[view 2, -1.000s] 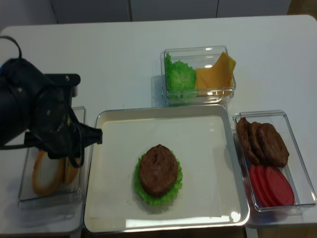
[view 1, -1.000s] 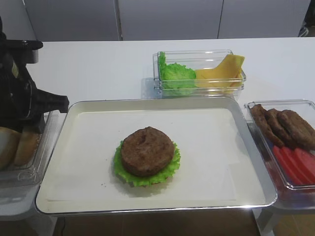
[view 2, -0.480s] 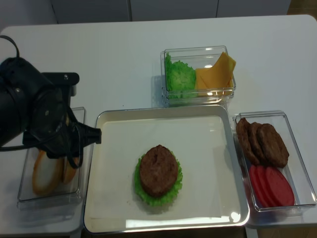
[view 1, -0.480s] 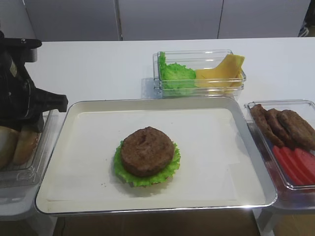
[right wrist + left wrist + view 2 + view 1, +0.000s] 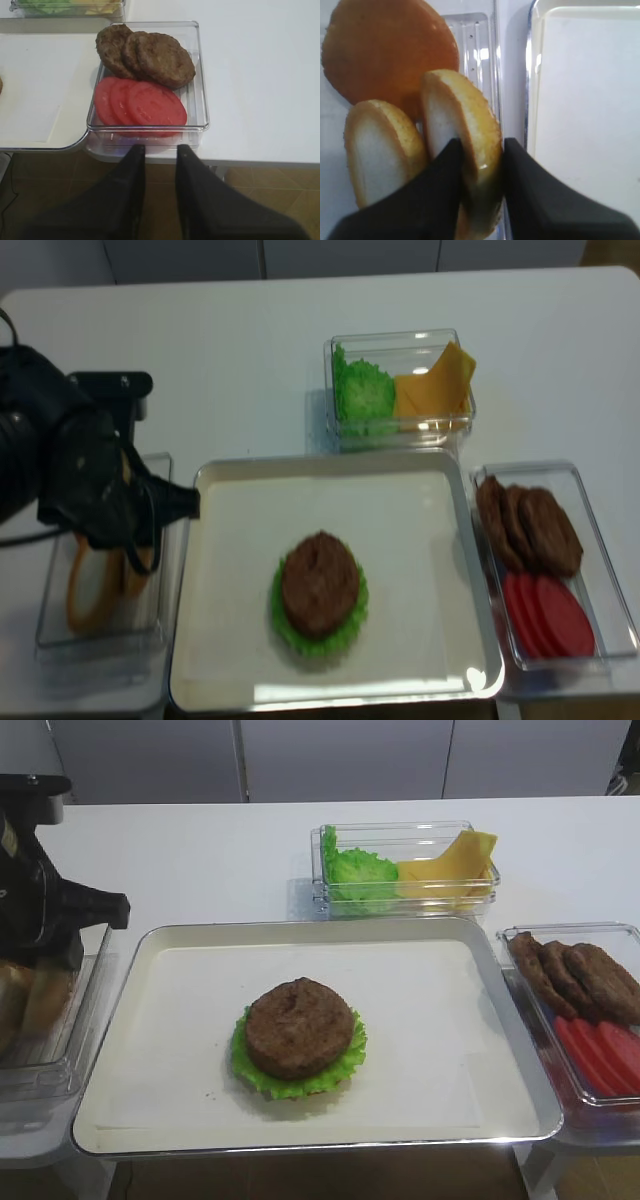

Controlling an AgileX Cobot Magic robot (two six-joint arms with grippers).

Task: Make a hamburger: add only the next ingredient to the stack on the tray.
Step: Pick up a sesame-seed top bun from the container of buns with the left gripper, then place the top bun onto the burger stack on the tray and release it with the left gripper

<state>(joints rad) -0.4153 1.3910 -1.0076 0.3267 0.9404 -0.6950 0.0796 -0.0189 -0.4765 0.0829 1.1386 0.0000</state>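
lifted a little since a second ago, the left gripper stands clamped on a bun half set on edge in the clear box left of the tray, beside a second half and a smooth orange-brown dome. i cannot tell if the held piece has seeds. on the tray the stack shows patty over lettuce, uncovered. judging by the rise, the carry across comes next. the right gripper hangs near the patty-and-tomato box, fingers slightly apart, holding nothing.
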